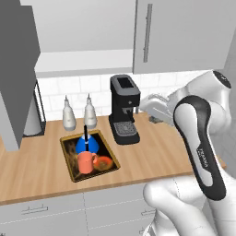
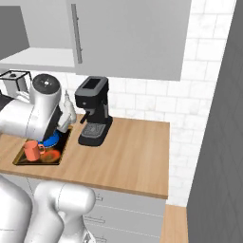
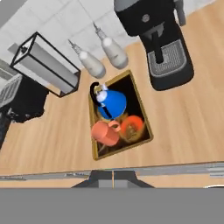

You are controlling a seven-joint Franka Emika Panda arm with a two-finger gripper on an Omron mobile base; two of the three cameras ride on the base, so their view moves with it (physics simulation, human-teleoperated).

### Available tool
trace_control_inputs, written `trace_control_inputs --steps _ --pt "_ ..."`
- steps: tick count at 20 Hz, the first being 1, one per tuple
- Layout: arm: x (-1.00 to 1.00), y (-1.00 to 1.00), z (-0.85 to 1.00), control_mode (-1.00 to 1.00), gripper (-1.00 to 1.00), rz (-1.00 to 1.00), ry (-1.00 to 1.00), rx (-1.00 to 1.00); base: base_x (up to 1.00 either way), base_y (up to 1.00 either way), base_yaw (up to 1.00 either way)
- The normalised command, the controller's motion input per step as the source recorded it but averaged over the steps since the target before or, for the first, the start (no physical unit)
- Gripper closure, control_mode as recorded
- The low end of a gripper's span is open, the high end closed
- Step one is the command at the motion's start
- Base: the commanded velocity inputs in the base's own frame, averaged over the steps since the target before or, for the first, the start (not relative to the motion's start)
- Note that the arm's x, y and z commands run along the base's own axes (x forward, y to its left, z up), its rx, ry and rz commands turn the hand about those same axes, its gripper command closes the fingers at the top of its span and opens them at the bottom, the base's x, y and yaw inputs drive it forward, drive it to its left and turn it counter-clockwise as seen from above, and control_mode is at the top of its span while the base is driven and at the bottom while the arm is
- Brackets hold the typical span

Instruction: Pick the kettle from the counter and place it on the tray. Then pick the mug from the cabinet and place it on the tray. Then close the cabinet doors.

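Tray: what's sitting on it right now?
On the tray, the blue kettle stands at the wall end and the orange-red mug nearer the counter's front edge. They cover part of the tray's swirly picture, so anything beneath them can't be seen.

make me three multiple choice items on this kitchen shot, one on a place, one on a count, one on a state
1. Where is the mug?
A. on the tray
B. on the cabinet shelf
C. beside the coffee machine

2. How many white bottles stand behind the tray?
A. one
B. two
C. four

3. How is the tool?
A. open
B. shut on the kettle
C. shut, empty

Answers: 1 A, it sits by the kettle inside the rim; 2 B, a pair at the wall; 3 C, fingertips meet with nothing between.
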Motion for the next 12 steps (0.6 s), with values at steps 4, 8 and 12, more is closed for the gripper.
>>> trace_control_inputs --steps 4,8,12 --pt "-0.04 0.97 -0.34 -1.00 1.00 0.50 0.01 -0.51 0.00 0.00 0.00" --pt "-0.03 0.51 -0.56 -1.00 1.00 0.31 0.02 -0.53 0.00 0.00 0.00" --pt "0.00 0.56 -0.80 -1.00 1.00 0.25 -0.14 -0.64 0.00 0.00 0.00"
